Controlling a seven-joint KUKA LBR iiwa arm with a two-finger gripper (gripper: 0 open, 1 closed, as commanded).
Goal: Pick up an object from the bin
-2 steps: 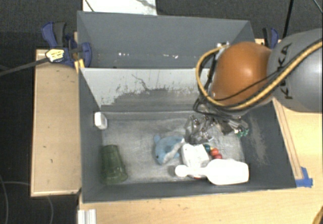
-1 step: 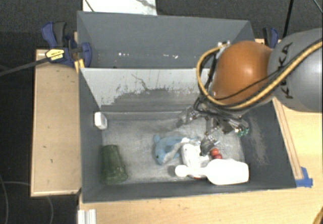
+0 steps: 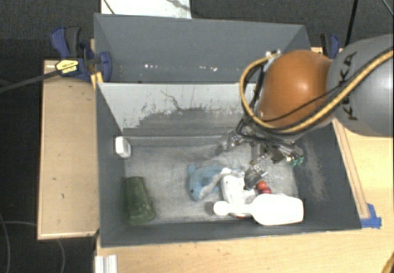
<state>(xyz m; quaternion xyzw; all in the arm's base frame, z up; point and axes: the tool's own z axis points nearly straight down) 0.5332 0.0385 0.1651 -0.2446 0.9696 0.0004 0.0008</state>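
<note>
"KUKA" on grey arm (image 3: 371, 101), rt.

The bin floor (image 3: 169, 158) lies bare through the middle and far left, between a small white piece (image 3: 122, 146) by the left wall and a green block (image 3: 138, 200) in the near-left corner. The near right is crowded: a blue toy (image 3: 202, 181), a white bottle (image 3: 271, 209) and a small red thing (image 3: 263, 188) lie together beneath the arm (image 3: 295, 90).

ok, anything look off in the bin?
Nothing stands out. A blue soft toy and a white bottle-like thing lie loose in a small heap by the gripper. A dark green lump sits apart at left. The bin's back wall is scuffed.
</note>
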